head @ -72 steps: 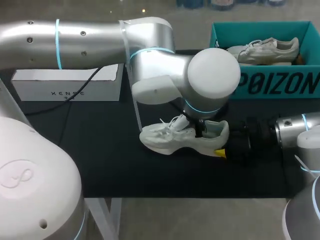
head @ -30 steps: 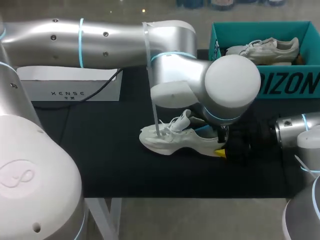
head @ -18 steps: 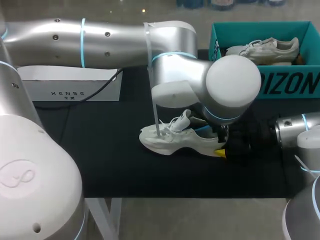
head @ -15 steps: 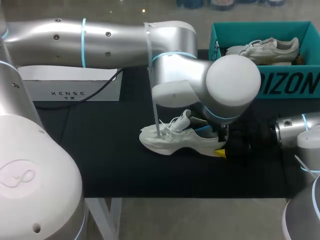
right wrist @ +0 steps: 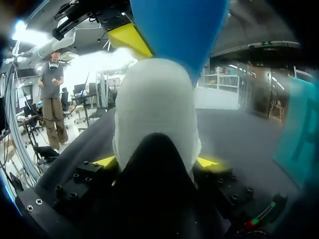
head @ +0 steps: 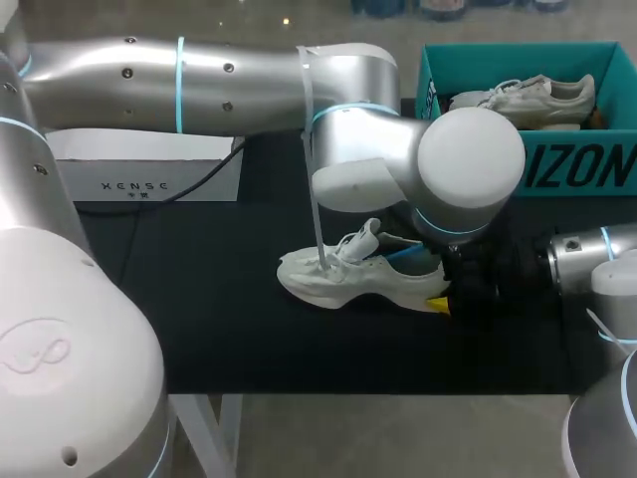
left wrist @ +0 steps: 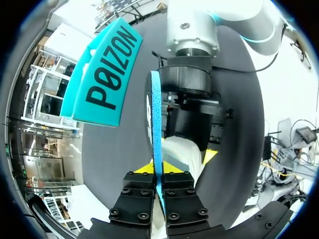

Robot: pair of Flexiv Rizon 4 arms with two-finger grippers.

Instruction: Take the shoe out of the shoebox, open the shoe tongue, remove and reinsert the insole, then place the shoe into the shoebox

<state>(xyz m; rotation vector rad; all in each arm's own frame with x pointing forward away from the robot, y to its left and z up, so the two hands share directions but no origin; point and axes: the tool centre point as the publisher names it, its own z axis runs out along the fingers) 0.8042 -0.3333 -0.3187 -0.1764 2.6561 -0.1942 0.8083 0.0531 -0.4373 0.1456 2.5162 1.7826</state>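
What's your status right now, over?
Left gripper shut on blue insole. Right gripper shut on shoe heel, on table. Nothing blocking; shoebox behind holds second shoe.

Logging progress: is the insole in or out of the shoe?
At least partly out: the blue insole, clamped in the left gripper, stands above the shoe; fully free, cannot tell.

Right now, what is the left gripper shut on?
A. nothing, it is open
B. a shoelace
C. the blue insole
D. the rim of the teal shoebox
C: in the left wrist view the thin blue insole stands edge-on, pinched from both sides between the fingers of the left gripper, while the right gripper holds the white shoe by its heel.
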